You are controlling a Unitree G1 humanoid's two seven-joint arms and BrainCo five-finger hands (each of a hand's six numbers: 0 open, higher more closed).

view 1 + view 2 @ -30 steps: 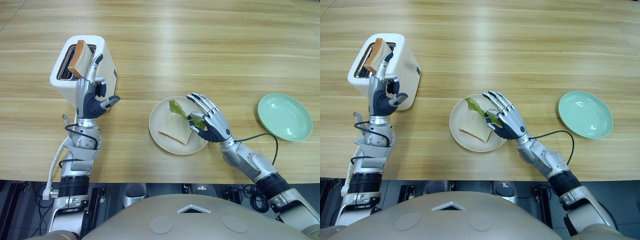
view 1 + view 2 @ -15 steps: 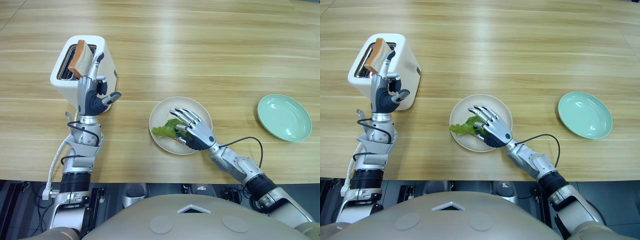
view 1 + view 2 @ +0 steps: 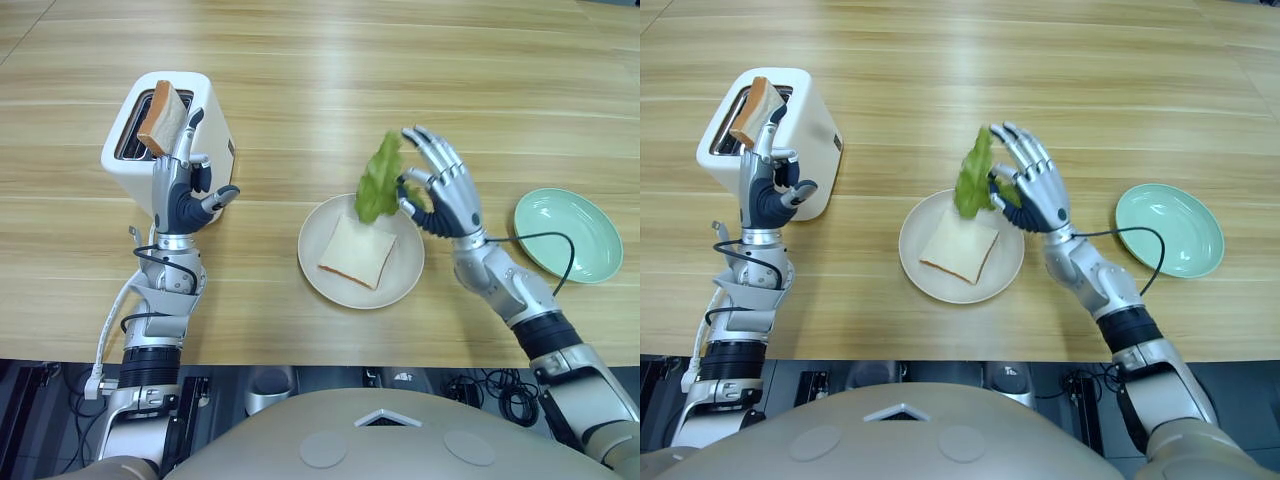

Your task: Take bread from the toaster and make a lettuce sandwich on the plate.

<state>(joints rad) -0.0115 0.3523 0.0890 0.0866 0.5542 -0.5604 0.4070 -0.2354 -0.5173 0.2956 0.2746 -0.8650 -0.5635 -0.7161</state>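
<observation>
The right hand [image 3: 441,196] is pinching a green lettuce leaf [image 3: 378,186] and holding it up in the air, so the leaf is hanging over the far edge of the cream plate [image 3: 406,266]. A single slice of bread [image 3: 358,252] is lying flat on that plate, slightly left of its middle, with nothing resting on top of it. The plate is sitting on the wooden worktop [image 3: 400,80] near the front edge. To the left, the white toaster [image 3: 216,122] is standing on the worktop, and a second bread slice [image 3: 163,117] is sticking up out of its slot, leaning at a tilt. The left hand [image 3: 183,192] is standing upright just in front of the toaster and is reaching up against that slice; whether it is actually gripping the bread cannot be told. Well off to the right, a pale green plate [image 3: 569,236] is lying on the worktop, apart from the cream one.
</observation>
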